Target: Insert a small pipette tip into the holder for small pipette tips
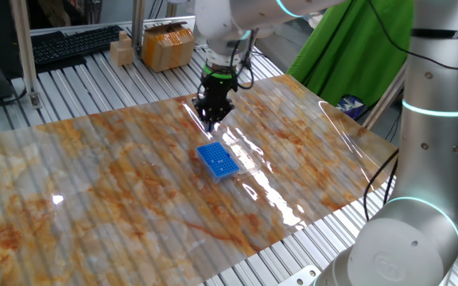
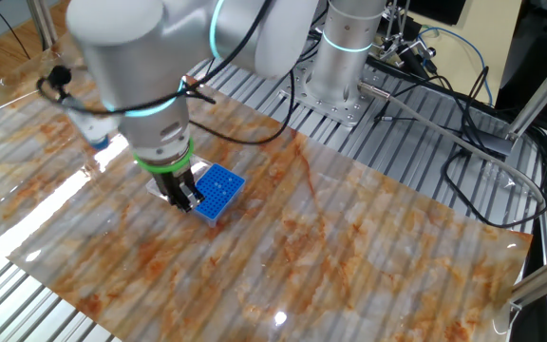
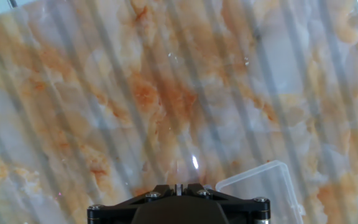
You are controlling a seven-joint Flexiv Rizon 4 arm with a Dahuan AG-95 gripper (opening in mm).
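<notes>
The holder for small pipette tips (image 1: 217, 160) is a small bright blue rack with a fine grid of holes, lying on the marble-patterned sheet (image 1: 94, 183). From the other side the holder (image 2: 218, 190) sits just right of my fingers. My gripper (image 1: 212, 121) hangs a little above the sheet, just beyond the rack's far end, and points down. In the hand view my gripper (image 3: 178, 185) is shut on a thin, pale small pipette tip (image 3: 178, 171) that sticks out between the jaws. The blue rack is outside the hand view.
A clear plastic lid (image 3: 260, 186) lies on the sheet beside the fingers. A cardboard box (image 1: 168, 46) and a keyboard (image 1: 74, 44) stand at the back. Green cloth (image 1: 348, 48) hangs at the right. Cables (image 2: 463, 123) trail near the arm's base (image 2: 335, 90).
</notes>
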